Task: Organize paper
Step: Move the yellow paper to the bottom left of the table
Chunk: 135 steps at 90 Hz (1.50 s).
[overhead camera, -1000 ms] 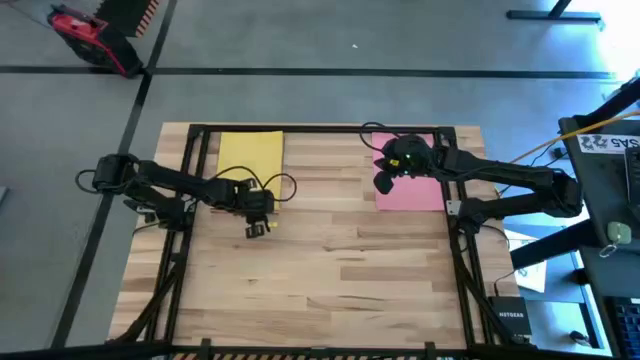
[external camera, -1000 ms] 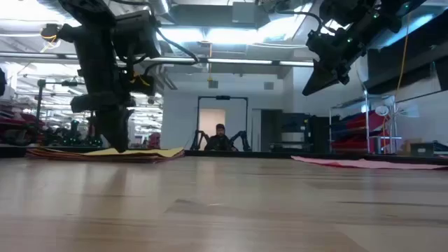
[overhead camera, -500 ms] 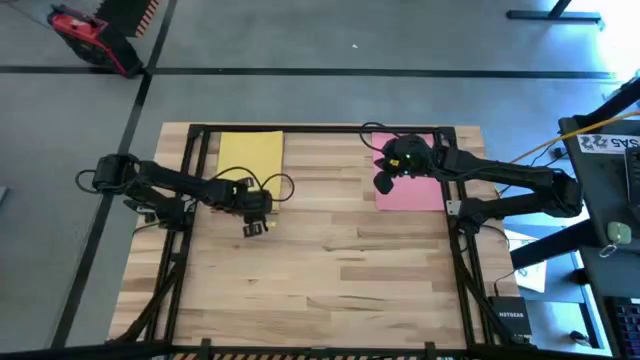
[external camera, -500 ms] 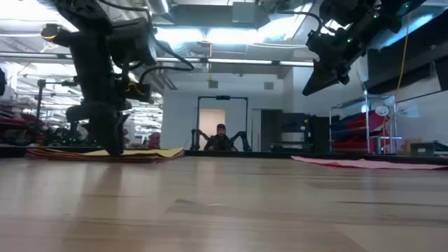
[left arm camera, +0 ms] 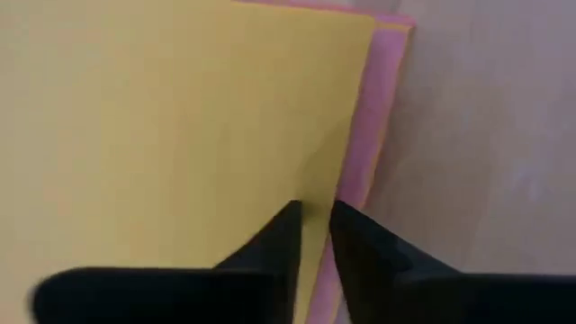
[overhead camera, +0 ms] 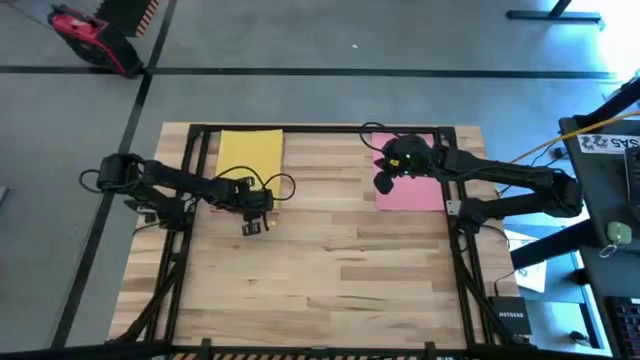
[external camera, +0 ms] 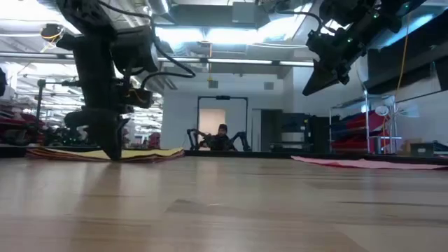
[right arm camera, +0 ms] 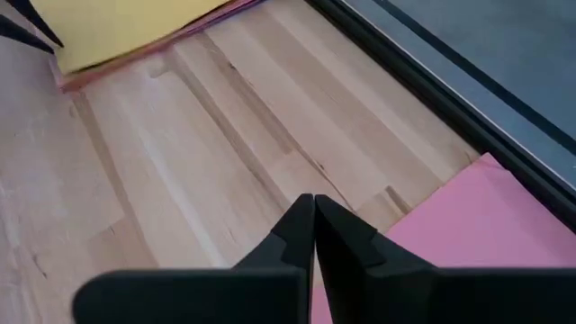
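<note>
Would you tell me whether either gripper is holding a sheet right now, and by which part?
Neither holds anything. The left gripper is slightly open, down at the yellow sheet's near edge without clamping it. The right gripper is shut and empty above the pink sheet.

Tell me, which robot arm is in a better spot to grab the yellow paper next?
Probably the left. The left gripper is already down at the edge of the yellow paper, fingers a little apart. The right gripper hangs shut, raised above the table by the pink paper.
</note>
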Available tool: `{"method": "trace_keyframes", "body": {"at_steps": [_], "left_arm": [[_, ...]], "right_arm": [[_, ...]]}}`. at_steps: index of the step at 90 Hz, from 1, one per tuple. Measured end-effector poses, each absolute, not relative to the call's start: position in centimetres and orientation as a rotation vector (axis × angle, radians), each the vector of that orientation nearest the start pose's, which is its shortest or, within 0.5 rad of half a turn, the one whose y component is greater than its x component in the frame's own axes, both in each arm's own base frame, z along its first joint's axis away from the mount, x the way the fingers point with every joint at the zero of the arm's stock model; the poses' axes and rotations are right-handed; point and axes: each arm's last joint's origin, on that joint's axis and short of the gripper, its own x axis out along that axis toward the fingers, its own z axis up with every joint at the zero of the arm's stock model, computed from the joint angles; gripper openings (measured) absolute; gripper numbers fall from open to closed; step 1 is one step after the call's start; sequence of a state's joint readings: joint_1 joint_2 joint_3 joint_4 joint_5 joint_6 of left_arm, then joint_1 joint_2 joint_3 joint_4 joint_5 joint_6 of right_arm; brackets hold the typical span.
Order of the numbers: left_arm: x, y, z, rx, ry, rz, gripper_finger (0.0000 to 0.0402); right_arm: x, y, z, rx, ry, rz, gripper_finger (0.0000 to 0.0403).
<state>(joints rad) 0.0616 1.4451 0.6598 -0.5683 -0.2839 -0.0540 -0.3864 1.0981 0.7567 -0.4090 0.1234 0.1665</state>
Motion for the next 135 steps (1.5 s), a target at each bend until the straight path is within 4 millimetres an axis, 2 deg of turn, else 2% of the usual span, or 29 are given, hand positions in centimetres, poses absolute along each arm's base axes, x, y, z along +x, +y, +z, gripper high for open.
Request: {"method": "trace_keyframes", "body": {"at_steps": [33,44,55,83,106,122,135], "left_arm": [[24.0,0.6,16.4,0.051,1.27,0.243,0.0],[24.6,-0.7,17.1,-0.066,1.254,0.112,0.0],[24.8,-2.9,17.5,-0.126,1.243,-0.029,0.0],[23.4,-9.8,17.7,-0.256,1.27,-0.19,0.0],[22.1,-16.3,18.6,-0.503,1.161,-0.277,0.0],[20.6,-18.9,18.1,-0.59,1.217,-0.264,0.0],[20.3,-20.2,18.1,-0.69,1.214,-0.264,0.0]], "right_arm": [[20.4,-8.7,24.7,0.254,0.711,-0.548,0.0],[20.3,-8.7,24.7,0.255,0.717,-0.548,0.0],[20.3,-8.7,24.7,0.248,0.719,-0.545,0.0],[20.3,-8.6,24.6,0.235,0.728,-0.539,0.0],[20.3,-8.6,24.6,0.214,0.733,-0.531,0.0],[20.3,-8.6,24.7,0.214,0.732,-0.531,0.0],[20.3,-8.6,24.7,0.214,0.732,-0.53,0.0]]}}
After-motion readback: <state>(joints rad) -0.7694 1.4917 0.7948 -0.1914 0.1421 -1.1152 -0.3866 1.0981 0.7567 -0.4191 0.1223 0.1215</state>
